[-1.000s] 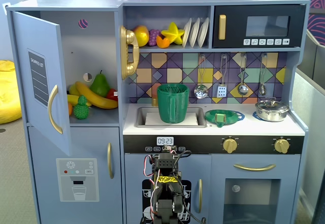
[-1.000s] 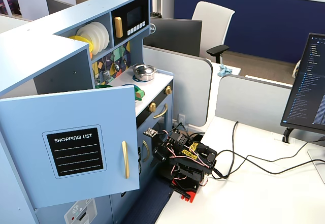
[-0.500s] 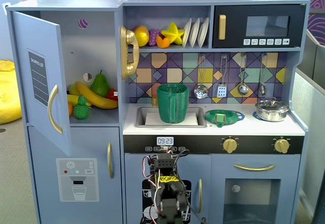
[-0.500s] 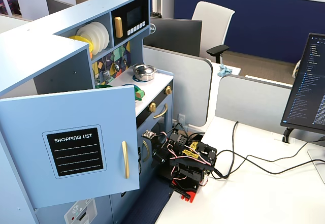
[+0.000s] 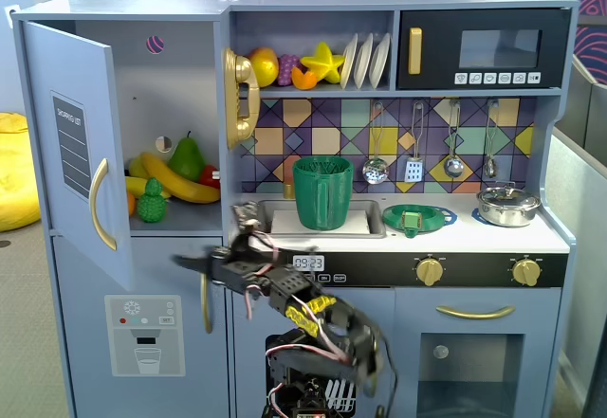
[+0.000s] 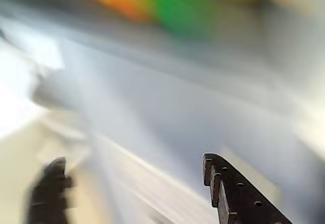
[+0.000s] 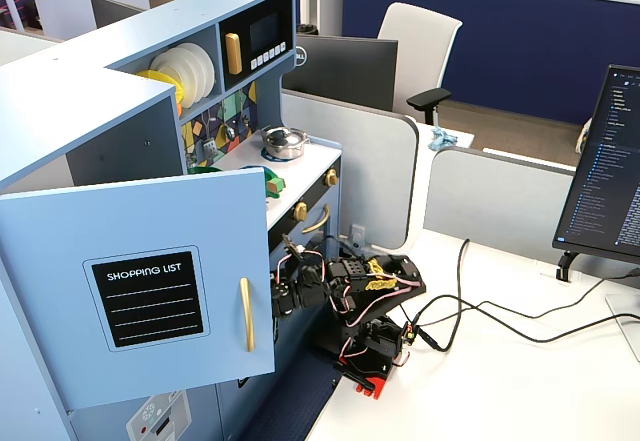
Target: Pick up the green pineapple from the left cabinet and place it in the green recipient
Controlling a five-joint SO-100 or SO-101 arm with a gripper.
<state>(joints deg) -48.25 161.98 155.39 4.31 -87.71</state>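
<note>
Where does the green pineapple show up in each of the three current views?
A fixed view, front: the green pineapple stands on the open left cabinet's shelf, lower left, in front of the bananas.
Wrist view: only a blurred green patch at top centre; cannot confirm it is the pineapple.
A fixed view, side: not visible, hidden behind the open door.
Shared landmark: the shopping-list door in both fixed views.

Landmark = black microwave (image 5: 484, 48). Left of it: white plates (image 5: 365, 60), yellow star (image 5: 322, 60). Below: hanging utensils (image 5: 453, 143), steel pot (image 5: 507, 205). Lower left: green strainer dish (image 5: 417, 218). Further left: banana (image 5: 180, 181), pear (image 5: 187, 158).
</note>
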